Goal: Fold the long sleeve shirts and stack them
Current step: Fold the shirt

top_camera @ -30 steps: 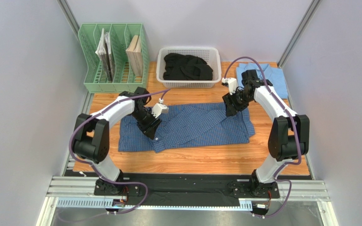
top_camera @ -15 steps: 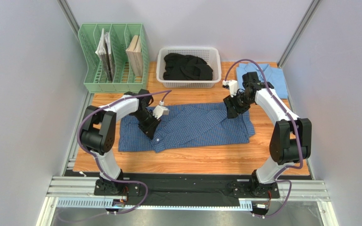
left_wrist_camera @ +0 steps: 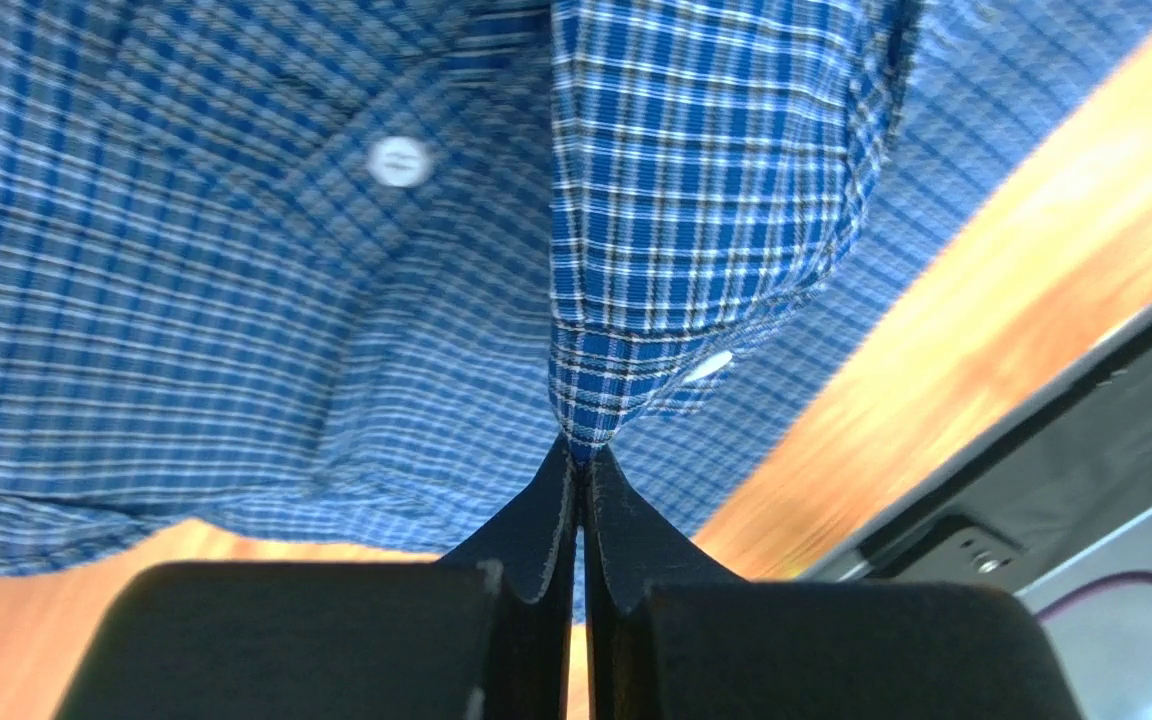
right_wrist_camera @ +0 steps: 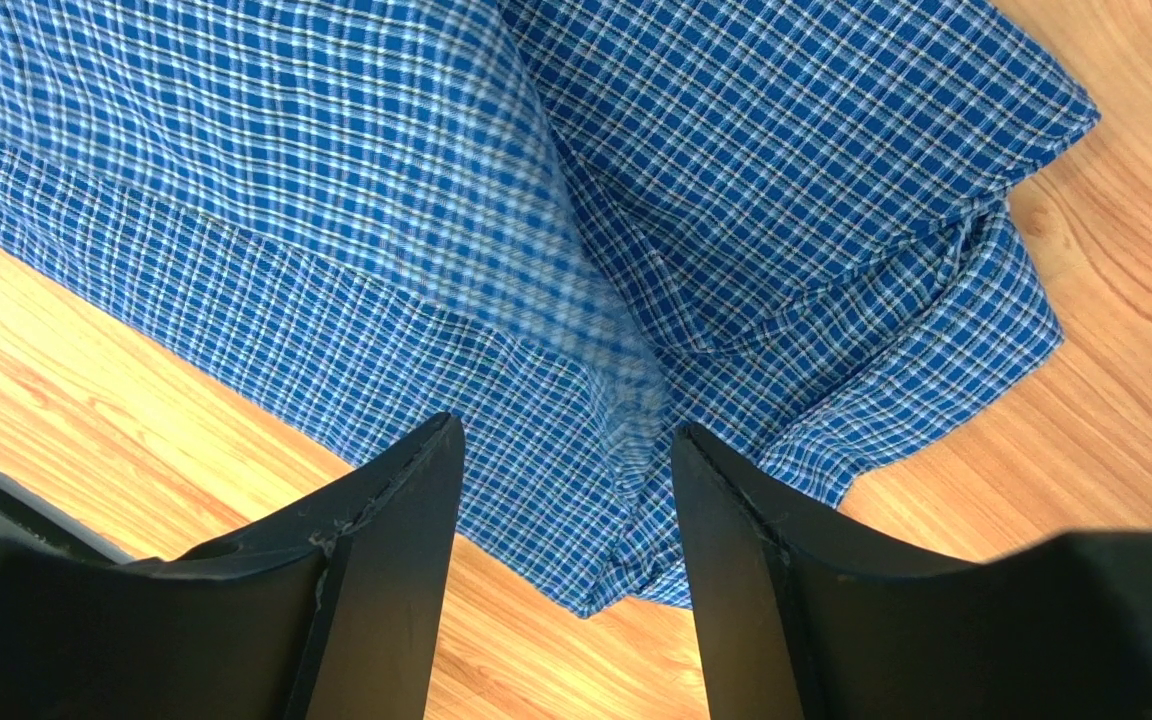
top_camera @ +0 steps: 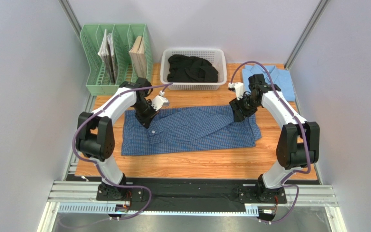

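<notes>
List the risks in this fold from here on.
1. The left gripper is shut on only a narrow tip of the checked shirt; that pinch may slip once it pulls.
2. The right gripper hangs open over the shirt's rumpled right end, holding nothing; a one-sided pull would likely drag or skew the cloth.
3. Layers overlap under those open jaws, so it may grab too few or too many.

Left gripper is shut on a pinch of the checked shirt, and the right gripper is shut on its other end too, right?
Half right. The left gripper is shut on a pinch of the checked shirt, but the right gripper is open, not shut: the right wrist view shows its jaws apart above the shirt's other end, holding nothing.
</notes>
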{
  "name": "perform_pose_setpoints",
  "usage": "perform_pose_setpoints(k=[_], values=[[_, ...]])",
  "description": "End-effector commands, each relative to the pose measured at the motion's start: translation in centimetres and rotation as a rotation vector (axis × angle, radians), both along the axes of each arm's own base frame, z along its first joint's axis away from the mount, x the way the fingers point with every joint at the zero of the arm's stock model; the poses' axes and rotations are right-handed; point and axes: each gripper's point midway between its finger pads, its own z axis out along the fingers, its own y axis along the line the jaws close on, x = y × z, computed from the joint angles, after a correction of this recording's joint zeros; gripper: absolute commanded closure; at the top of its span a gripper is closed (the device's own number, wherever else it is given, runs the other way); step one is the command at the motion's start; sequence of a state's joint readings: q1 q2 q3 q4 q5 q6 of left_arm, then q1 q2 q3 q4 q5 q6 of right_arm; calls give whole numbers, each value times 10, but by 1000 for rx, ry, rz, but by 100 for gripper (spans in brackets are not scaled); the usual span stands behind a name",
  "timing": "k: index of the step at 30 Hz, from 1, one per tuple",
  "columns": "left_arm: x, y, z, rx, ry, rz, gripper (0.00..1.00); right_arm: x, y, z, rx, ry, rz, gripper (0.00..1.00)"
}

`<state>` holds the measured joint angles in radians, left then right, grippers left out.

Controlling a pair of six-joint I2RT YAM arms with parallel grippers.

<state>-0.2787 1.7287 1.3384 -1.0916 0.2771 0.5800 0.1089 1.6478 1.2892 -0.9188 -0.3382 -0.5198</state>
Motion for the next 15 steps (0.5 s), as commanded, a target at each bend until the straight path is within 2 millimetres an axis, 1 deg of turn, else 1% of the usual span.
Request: perform_pose_setpoints(k=[1,2,3,4,5,6,8,9,10,11,12,13,15], values=[[19,14,-18,97,48,-47,100,0,1,9,18,-22,-20,43],[29,12,-18,97,31,-46,100,-1,2,8,21,-15,-26,45],[34,16,-26,126,39,-46,100,-2,2,7,25,-12,-28,46],[41,16,-29,135,29,-44,100,-4,2,5,22,-6,-29,46],[49,16,-27,137,15,-41,100,-3,2,6,22,-8,-32,47],[51,16,-32,140,29,-42,100,-2,2,6,23,-12,-33,48],[53,11,-28,121,39,-37,98,3,2,10,23,-28,-40,49],[51,6,-29,94,57,-34,96,8,3,13,24,-41,-47,49],[49,3,-26,79,72,-25,84,11,3,14,24,-46,-50,49],[44,-6,-24,26,93,-28,80,16,2,17,23,-61,-56,50],[41,-8,-21,10,95,-27,77,20,0,16,8,-66,-65,51],[40,-9,-22,4,98,-11,73,23,-1,8,-4,-46,-69,53],[40,-7,-22,14,86,1,68,28,-7,1,-42,-41,-71,55]])
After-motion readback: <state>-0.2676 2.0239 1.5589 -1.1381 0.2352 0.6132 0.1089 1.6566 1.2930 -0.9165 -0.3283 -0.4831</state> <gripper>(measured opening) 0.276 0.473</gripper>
